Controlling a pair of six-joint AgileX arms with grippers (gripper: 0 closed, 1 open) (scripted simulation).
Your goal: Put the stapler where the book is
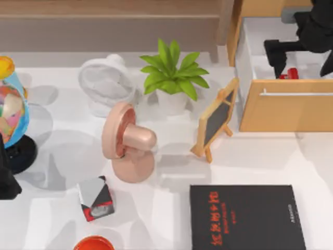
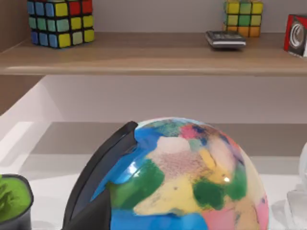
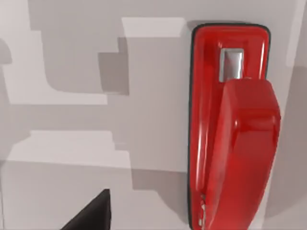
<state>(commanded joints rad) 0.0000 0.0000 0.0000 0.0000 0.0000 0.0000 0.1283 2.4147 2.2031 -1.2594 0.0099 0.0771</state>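
Top view, white table, book front right, stapler in drawer, claw states unclear

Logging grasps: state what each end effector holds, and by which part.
Nothing held. The stapler lies free in the drawer under the right end effector.

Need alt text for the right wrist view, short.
A bright red stapler lies on a pale grey-white surface crossed by blocky shadows, seen close from above. A dark wedge-shaped part juts in at one edge.
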